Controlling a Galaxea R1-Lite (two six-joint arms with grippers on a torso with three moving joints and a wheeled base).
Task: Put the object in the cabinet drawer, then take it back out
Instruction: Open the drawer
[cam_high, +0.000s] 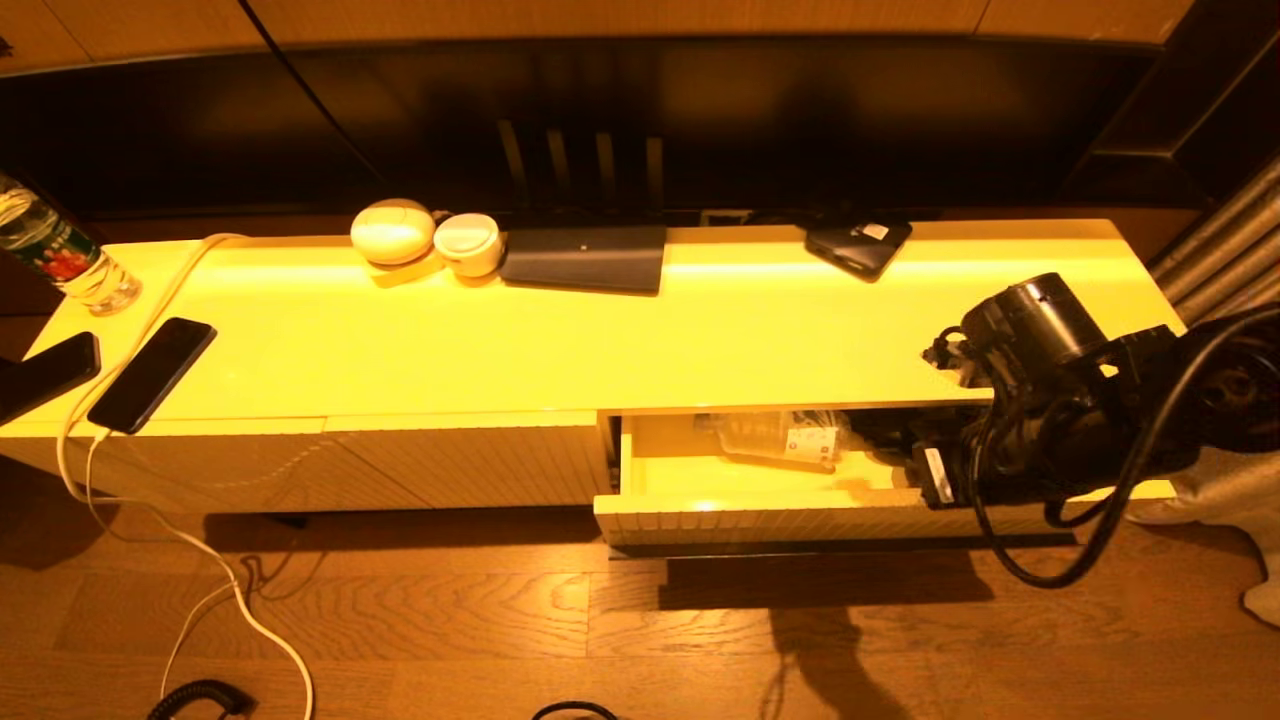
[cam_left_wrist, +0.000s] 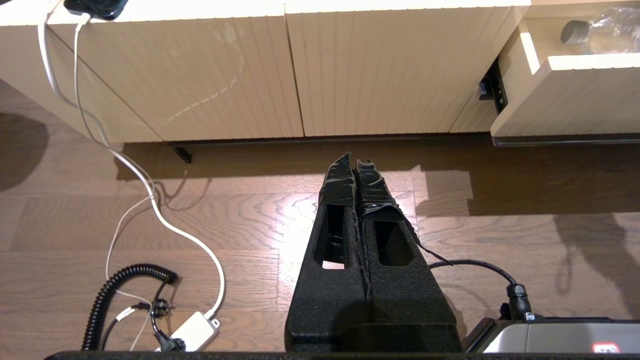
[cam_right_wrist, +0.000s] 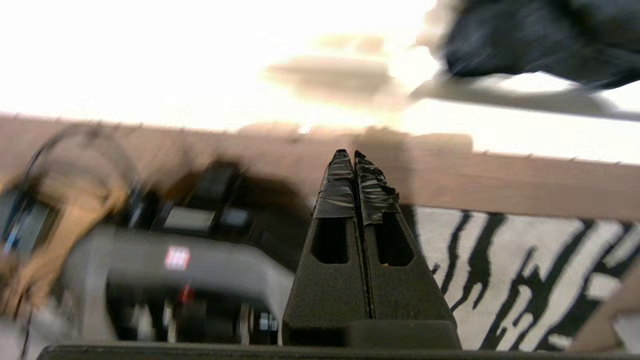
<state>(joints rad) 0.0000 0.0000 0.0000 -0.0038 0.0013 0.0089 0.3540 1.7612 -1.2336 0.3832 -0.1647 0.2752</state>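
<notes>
The cabinet drawer (cam_high: 700, 478) stands pulled out at the cabinet's lower right, its ribbed front (cam_left_wrist: 575, 100) facing me. A clear plastic bottle (cam_high: 775, 437) with a white label lies on its side in the drawer; its dark cap (cam_left_wrist: 574, 32) shows in the left wrist view. My right arm (cam_high: 1050, 410) hangs over the drawer's right end. My right gripper (cam_right_wrist: 354, 152) is shut on nothing, in front of wood floor and a striped rug. My left gripper (cam_left_wrist: 354, 156) is shut and empty, low over the floor in front of the closed ribbed panels.
On the cabinet top lie two dark phones (cam_high: 152, 373) at the left, a water bottle (cam_high: 60, 255), two white round cases (cam_high: 392, 231), a dark router (cam_high: 585, 258) and a black device (cam_high: 858, 245). A white cable (cam_high: 200, 560) trails onto the floor. A zebra-striped rug (cam_right_wrist: 525, 275) lies to the right.
</notes>
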